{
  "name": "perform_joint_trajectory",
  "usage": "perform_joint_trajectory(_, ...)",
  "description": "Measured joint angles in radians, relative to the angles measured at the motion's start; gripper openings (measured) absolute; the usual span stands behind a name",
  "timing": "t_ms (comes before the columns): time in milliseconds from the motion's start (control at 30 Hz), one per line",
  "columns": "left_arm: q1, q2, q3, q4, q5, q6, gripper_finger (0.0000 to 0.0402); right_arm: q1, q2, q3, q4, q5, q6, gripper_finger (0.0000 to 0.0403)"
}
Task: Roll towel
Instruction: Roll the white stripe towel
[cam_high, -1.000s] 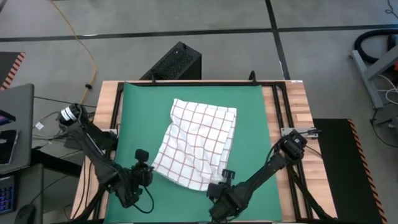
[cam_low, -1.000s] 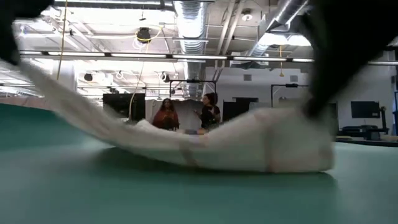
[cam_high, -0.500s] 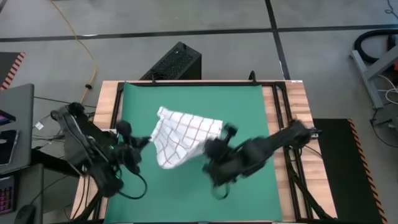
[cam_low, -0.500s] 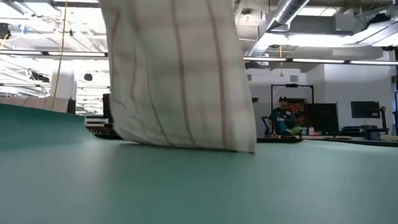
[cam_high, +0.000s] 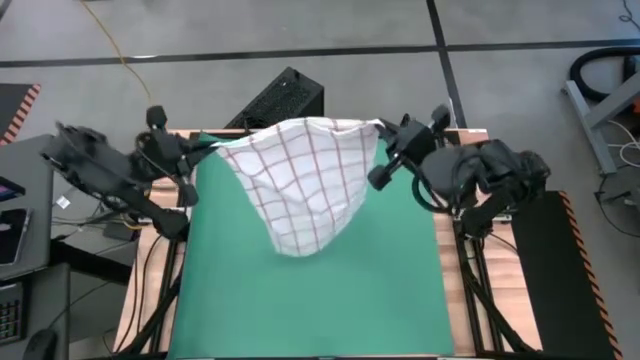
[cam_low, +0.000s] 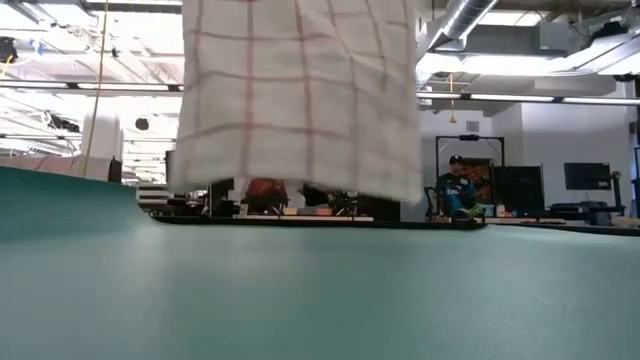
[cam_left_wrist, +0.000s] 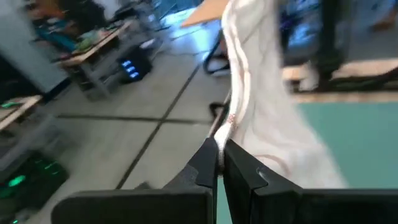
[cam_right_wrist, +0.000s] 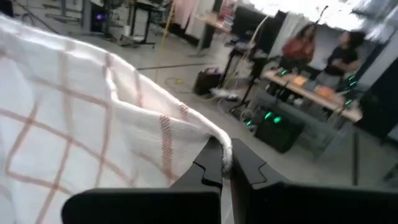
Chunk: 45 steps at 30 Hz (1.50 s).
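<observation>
The towel (cam_high: 300, 185), white with a red grid, hangs in the air above the green mat (cam_high: 310, 300), spread between my two grippers near the table's far edge. In the low view the towel (cam_low: 300, 100) hangs clear of the mat. My left gripper (cam_high: 207, 147) is shut on the towel's left top corner, and my right gripper (cam_high: 380, 130) is shut on its right top corner. Both wrist views show the cloth between the fingertips. My left gripper pinches the towel's left top corner (cam_left_wrist: 222, 132) between its two fingertips, coming level from the table's left side. The towel hangs below, lifted clear of the mat. My right gripper pinches the towel's right top corner (cam_right_wrist: 225, 149) between its two fingertips, coming level from the table's right side. The top edge (cam_high: 300, 125) runs stretched between the two grippers, and the cloth sags below.
The green mat covers most of the wooden table (cam_high: 480, 160). A black box (cam_high: 280, 100) stands on the floor beyond the far edge. People (cam_low: 460, 190) sit and stand in the room behind the table.
Both grippers have risen from the table's near side and gone toward its far edge, moving apart to left and right. The towel, which lay flat on the mat, has been lifted clear and now hangs spread between them.
</observation>
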Motion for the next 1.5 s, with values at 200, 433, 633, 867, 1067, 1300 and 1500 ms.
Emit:
perform_joint_trajectory(200, 0.263, -0.020, 0.003, 0.059, 0.214, 0.099, 0.0000, -0.131, -0.005, -0.002, 0.028, -0.137, -0.169, 0.0019)
perform_joint_trajectory(433, 0.613, 0.050, -0.027, -0.053, 0.411, 0.197, 0.0000, -0.385, 0.013, -0.002, -0.099, -0.350, -0.159, 0.0019)
perform_joint_trajectory(633, 0.899, 0.135, -0.027, 0.135, 0.454, 0.482, 0.0000, -0.574, 0.024, -0.002, -0.100, -0.388, -0.257, 0.0019)
perform_joint_trajectory(867, 1.023, 0.169, -0.027, 0.313, 0.478, 0.736, 0.0000, -0.622, 0.011, -0.001, -0.054, -0.404, -0.319, 0.0019)
perform_joint_trajectory(1067, 0.980, 0.168, -0.016, 0.158, 0.514, 0.617, 0.0000, -0.543, 0.003, -0.001, -0.167, -0.414, -0.218, 0.0019)
perform_joint_trajectory(1300, 0.811, 0.167, -0.065, -0.253, 0.684, 0.259, 0.0000, -0.303, 0.039, -0.026, -0.520, -0.437, 0.166, 0.0019)
perform_joint_trajectory(1500, 0.524, 0.106, -0.246, -0.278, 0.717, -0.084, 0.0000, -0.032, 0.041, -0.186, -0.558, -0.479, 0.516, 0.0019)
